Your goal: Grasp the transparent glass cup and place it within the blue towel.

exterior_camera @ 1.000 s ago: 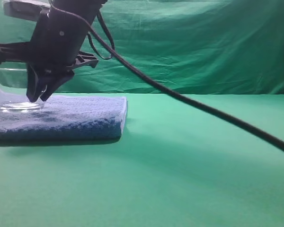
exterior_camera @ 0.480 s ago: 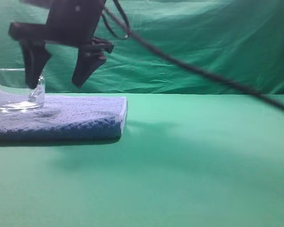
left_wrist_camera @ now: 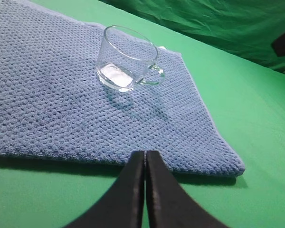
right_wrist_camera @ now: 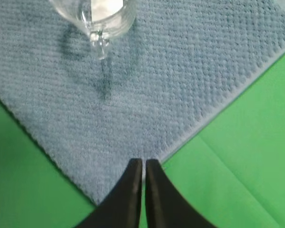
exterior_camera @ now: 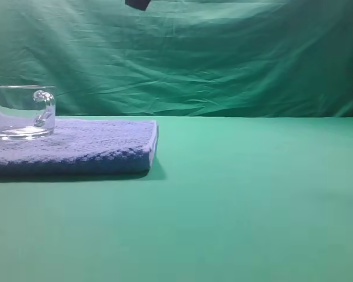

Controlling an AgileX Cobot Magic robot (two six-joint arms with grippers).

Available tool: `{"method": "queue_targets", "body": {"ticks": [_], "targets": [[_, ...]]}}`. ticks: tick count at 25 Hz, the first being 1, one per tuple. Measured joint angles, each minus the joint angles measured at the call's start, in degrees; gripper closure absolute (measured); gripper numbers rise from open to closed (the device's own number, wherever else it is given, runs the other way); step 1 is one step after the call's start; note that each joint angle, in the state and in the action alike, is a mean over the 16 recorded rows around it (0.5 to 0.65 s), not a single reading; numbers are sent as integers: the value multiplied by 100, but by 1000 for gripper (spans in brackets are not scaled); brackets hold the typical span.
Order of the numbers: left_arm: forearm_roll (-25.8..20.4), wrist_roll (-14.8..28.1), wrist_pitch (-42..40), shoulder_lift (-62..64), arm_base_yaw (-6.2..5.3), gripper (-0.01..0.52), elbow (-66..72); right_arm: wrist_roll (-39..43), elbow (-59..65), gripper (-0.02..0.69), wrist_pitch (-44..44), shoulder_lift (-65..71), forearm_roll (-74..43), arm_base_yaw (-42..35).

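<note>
My left end effector (left_wrist_camera: 145,159) sits low near the green tabletop (exterior_camera: 253,200), fingers pressed together, empty, pointing at the blue towel (left_wrist_camera: 61,95). My right end effector (right_wrist_camera: 143,166) hangs above the towel's edge, looking down, fingers together too, holding nothing. Further out, the transparent glass cup (left_wrist_camera: 126,59) stands upright on the towel, handle toward the right arm's camera, clear of both arms. Green backdrop (exterior_camera: 223,59) behind.

Left gripper (left_wrist_camera: 145,159) closed, its two dark fingers pressed together and pointing toward twelve o'clock in its wrist view. Right gripper (right_wrist_camera: 143,166) likewise closed, tips touching, aimed at twelve o'clock. Neither holds anything. In the high view, one dark scrap at the top edge.
</note>
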Motion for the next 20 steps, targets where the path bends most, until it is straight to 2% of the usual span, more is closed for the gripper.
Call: {"method": "queue_targets", "body": {"ticks": [10, 15, 20], "targets": [[0, 0, 0, 0, 0, 514, 0, 64, 3157, 665, -1579, -2618, 265, -12], [0, 0, 0, 0, 0, 514, 0, 177, 4136, 665, -1696, -3741, 258, -12], [0, 0, 0, 0, 0, 514, 0, 311, 4609, 665, -1510, -4580, 160, -12]]}}
